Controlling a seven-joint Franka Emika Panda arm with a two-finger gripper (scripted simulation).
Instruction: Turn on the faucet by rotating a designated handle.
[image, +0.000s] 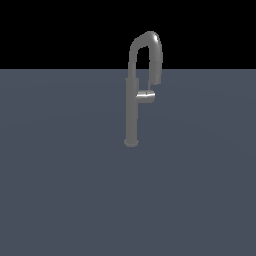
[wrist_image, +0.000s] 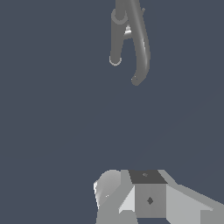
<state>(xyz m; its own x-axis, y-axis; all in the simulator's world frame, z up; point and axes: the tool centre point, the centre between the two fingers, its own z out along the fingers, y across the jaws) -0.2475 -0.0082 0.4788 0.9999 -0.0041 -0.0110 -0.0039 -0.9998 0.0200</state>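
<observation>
The grey metallic faucet (image: 132, 112) stands upright on the flat floor, its gooseneck spout (image: 155, 55) arching over and pointing down toward the exterior view's right. The stubby handle (image: 146, 96) sticks out sideways from the column at mid-height, just under the spout's end. From the wrist view I look down on the faucet (wrist_image: 116, 39), and only a sliver of the handle (wrist_image: 127, 31) shows between column and spout. Grey and white parts of my gripper (wrist_image: 146, 183) fill that frame's edge, far from the faucet and touching nothing. How its jaws stand does not show. The arm is absent from the exterior view.
A plain blue-grey floor (image: 65, 190) spreads around the faucet in every direction, with black background above its far edge. No other object shows.
</observation>
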